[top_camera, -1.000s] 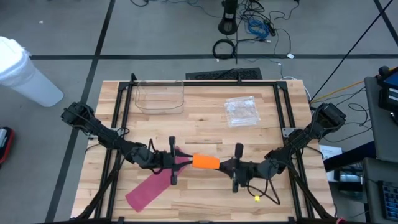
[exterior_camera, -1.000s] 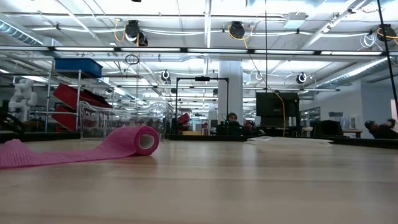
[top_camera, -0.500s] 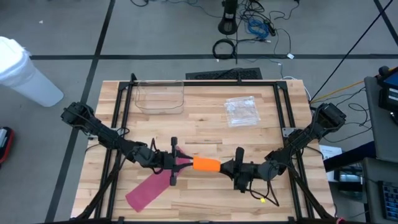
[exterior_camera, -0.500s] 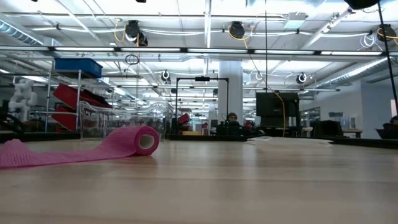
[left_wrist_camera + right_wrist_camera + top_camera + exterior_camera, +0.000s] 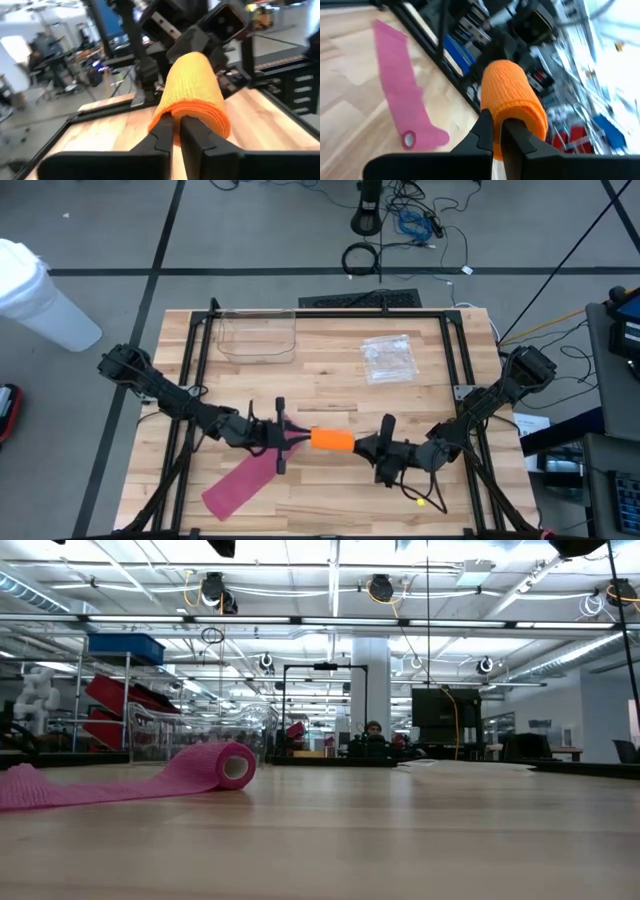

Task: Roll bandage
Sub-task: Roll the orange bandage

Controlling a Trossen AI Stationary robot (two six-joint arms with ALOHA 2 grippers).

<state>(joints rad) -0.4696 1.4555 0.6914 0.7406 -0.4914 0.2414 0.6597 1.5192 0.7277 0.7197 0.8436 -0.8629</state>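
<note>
Surface: pale butcher-block wooden table point(image 5: 330, 390).
Orange bandage roll point(image 5: 331, 440): crepe-textured cylinder, centre-front, held between my grippers.
Left gripper point(image 5: 283, 439): at its 9 o'clock, pinching it.
Right gripper point(image 5: 362, 446): at 3 o'clock, pinching it.
Pink bandage point(image 5: 243, 478): woven, half-unrolled, at 7 o'clock.

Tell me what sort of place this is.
Probably a robotics lab or workshop: shelving racks and a monitor stand behind the wooden table, with cables across the floor.

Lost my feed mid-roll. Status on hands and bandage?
Left hand and right hand both shut on orange cloth bandage roll, one each end, above table. Pink bandage lies half unrolled below. Nothing blocking.
</note>
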